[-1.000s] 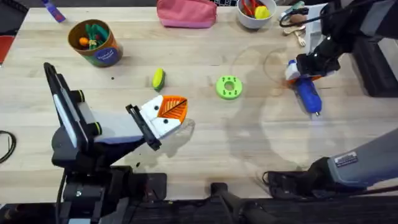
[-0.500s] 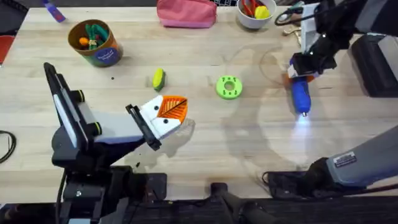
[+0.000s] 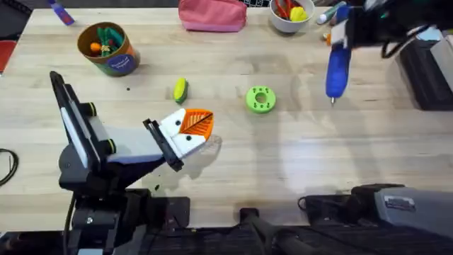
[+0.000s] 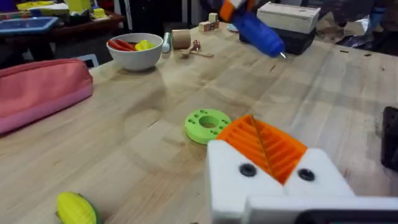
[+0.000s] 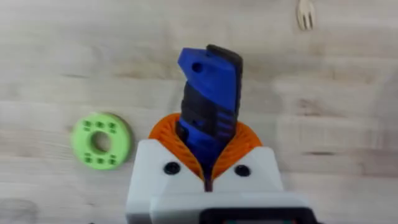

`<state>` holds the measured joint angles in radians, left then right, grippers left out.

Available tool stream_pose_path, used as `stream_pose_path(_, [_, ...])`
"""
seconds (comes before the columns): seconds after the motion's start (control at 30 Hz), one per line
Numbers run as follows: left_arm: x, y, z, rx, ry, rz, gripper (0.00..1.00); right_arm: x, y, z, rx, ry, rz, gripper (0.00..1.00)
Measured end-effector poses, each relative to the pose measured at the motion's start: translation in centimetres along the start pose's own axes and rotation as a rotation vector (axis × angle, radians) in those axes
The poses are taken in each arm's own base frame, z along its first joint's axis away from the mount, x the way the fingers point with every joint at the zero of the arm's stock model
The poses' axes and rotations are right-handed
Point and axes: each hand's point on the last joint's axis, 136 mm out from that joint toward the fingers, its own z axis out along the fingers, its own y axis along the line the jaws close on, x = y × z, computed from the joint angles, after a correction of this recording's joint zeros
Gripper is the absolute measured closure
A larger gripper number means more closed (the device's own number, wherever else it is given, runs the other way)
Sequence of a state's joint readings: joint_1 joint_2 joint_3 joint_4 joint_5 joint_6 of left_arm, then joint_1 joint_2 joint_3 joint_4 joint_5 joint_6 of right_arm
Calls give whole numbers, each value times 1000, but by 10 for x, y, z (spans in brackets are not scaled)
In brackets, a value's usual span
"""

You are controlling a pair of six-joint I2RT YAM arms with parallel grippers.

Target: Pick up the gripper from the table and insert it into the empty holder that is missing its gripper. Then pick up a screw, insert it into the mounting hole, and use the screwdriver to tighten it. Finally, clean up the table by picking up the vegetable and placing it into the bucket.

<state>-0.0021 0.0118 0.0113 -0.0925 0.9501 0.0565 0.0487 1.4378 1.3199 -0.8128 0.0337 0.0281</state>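
Observation:
My right gripper (image 3: 340, 32) is shut on the blue screwdriver (image 3: 337, 69) and holds it in the air at the far right, silver tip toward the near side. In the right wrist view the orange pads (image 5: 168, 134) clamp the screwdriver (image 5: 210, 93). Low over the table's middle left, my left gripper (image 3: 197, 130) is shut, its orange wedges (image 4: 264, 144) pressed together between white mounts. The yellow vegetable (image 3: 180, 90) lies beyond it. At the far left stands the bucket (image 3: 107, 48), with toys inside. The orange gripper piece, its holder and the screw are already together on my left gripper.
A green ring (image 3: 260, 99) lies mid-table. A pink pouch (image 3: 212, 14) and a white bowl (image 3: 290, 15) of toys sit along the far edge. A black box (image 3: 425, 71) stands at the right edge. Small wooden bits (image 4: 199, 46) lie near the bowl.
The right gripper has lifted the screwdriver off the table and carried it up and toward the far side. The left arm has stayed still.

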Motion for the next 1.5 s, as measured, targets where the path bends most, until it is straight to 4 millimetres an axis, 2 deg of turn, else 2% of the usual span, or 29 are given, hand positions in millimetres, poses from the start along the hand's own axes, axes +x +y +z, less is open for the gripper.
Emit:
stream_pose_path(0.27, [0, 0, 0, 0, 0, 0, 995, -44, 49, -89, -204, -337, 18, 979])
stream_pose_path(0.47, [0, 0, 0, 0, 0, 0, 995, -59, 111, -149, -392, -529, -54, 980])
stream_pose_path(0.63, [0, 0, 0, 0, 0, 0, 995, -62, 179, -182, -581, -624, -146, 980])
stream_pose_path(0.77, [0, 0, 0, 0, 0, 0, 995, -58, 226, -204, -713, -674, -210, 980])
stream_pose_path(0.97, [0, 0, 0, 0, 0, 0, 995, -51, 271, -237, -867, -775, -262, 980])
stream_pose_path(1.1, [0, 0, 0, 0, 0, 0, 995, -36, 298, -247, -968, -828, -283, 980])
stream_pose_path(1.27, [0, 0, 0, 0, 0, 0, 995, 2, 325, -240, -1071, -759, -347, 980])
stream_pose_path(1.5, [0, 0, 0, 0, 0, 0, 995, 28, 343, -243, -1183, -711, -471, 980])
